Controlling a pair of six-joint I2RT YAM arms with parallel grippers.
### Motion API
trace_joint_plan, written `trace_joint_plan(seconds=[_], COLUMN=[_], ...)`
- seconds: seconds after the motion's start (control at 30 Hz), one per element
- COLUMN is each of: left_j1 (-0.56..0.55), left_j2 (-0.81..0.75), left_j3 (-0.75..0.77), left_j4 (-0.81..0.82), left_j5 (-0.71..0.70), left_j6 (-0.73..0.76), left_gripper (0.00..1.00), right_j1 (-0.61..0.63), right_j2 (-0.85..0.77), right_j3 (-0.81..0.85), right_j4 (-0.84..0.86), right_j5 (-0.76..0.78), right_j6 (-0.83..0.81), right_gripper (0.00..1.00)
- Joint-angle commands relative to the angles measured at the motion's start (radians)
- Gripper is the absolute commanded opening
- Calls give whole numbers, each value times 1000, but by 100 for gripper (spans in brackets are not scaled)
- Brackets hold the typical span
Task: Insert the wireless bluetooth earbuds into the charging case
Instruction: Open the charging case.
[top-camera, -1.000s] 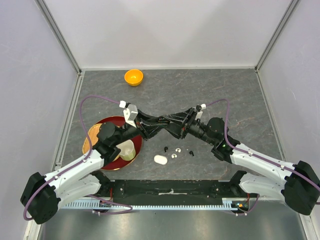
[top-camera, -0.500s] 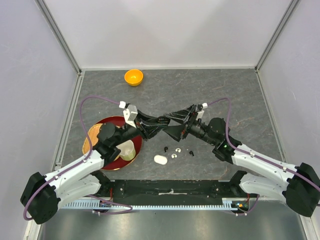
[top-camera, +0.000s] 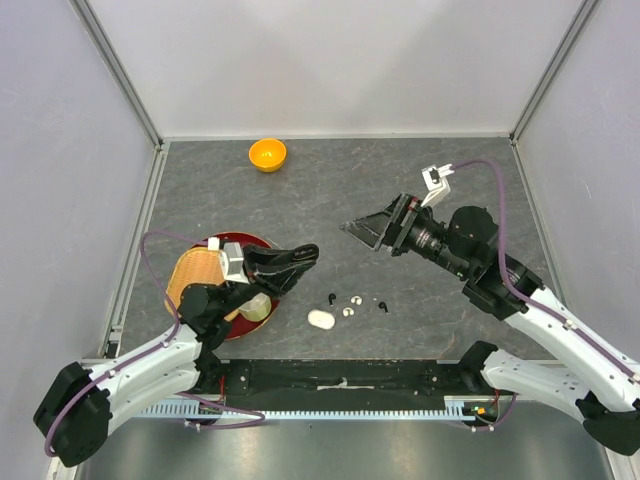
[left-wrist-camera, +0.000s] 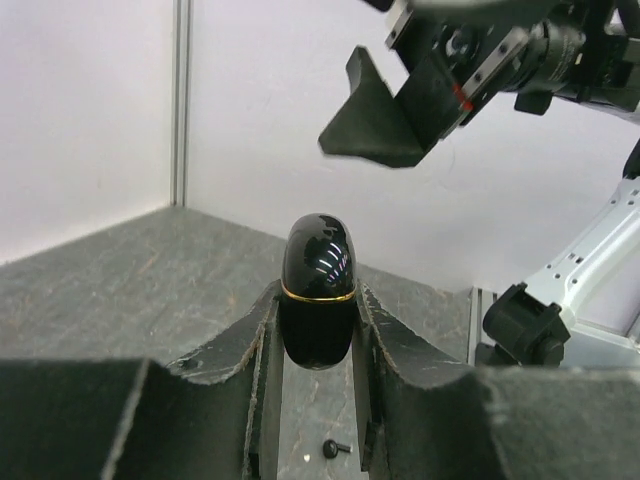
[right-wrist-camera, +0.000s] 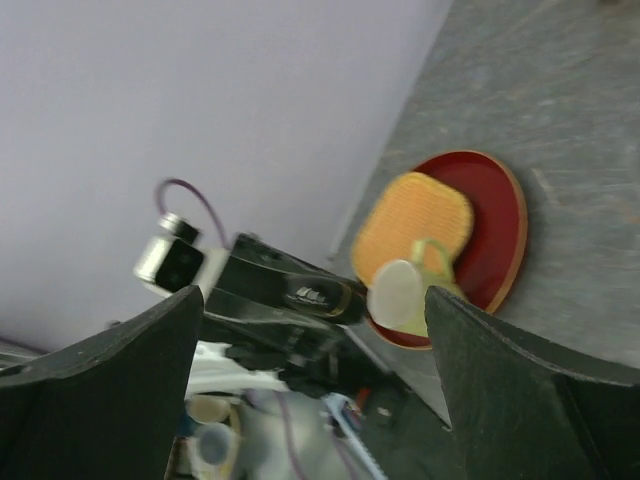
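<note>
My left gripper (top-camera: 306, 255) is shut on a closed glossy black charging case with a gold band (left-wrist-camera: 318, 290) and holds it above the table beside the red plate. My right gripper (top-camera: 364, 230) is wide open and empty, raised to the right of the left one and apart from it; it also shows in the left wrist view (left-wrist-camera: 385, 125). The earbuds lie on the table between the arms: a black one (top-camera: 331, 298), two white ones (top-camera: 356, 299) (top-camera: 347, 311) and another black one (top-camera: 382, 306). A white case (top-camera: 321, 319) lies near them.
A red plate (top-camera: 222, 243) with an orange woven mat (top-camera: 191, 275) and a pale cup (top-camera: 253, 305) stands at the left. An orange bowl (top-camera: 267, 154) sits at the back. Grey walls enclose the table on three sides.
The two grippers were together at the table's middle. The left has pulled back to the lower left with the black case; the right has swung up and to the right, open.
</note>
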Motion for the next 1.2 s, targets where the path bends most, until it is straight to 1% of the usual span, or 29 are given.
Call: trace_joint_plan(seconds=[0.0, 0.1, 0.17, 0.43, 0.77, 0.93, 1.03, 1.17], left_j1=[-2, -3, -3, -2, -3, -3, -3, -3], left_j2=[2, 21, 33, 55, 75, 90, 91, 87], left_j3=[4, 14, 23, 46, 75, 93, 98, 98], left_j4=[145, 158, 158, 129, 106, 99, 92, 89], left_j5=[-3, 7, 14, 46, 81, 115, 129, 130], left_j6=[41, 41, 42, 38, 9, -2, -5, -7], left_gripper=[2, 2, 2, 2, 2, 2, 2, 2], right_j1=[2, 17, 45, 82, 86, 85, 86, 85], right_j2=[71, 101, 104, 118, 139, 147, 139, 145], right_j3=[88, 121, 132, 120, 108, 106, 88, 85], right_j4=[-288, -296, -287, -209, -180, -161, -108, -107], right_j5=[-28, -83, -74, -109, -60, -56, -63, -59], right_j6=[-336, -378, -382, -355, -313, -283, -253, -250], right_gripper=[98, 98, 98, 98, 98, 98, 98, 98])
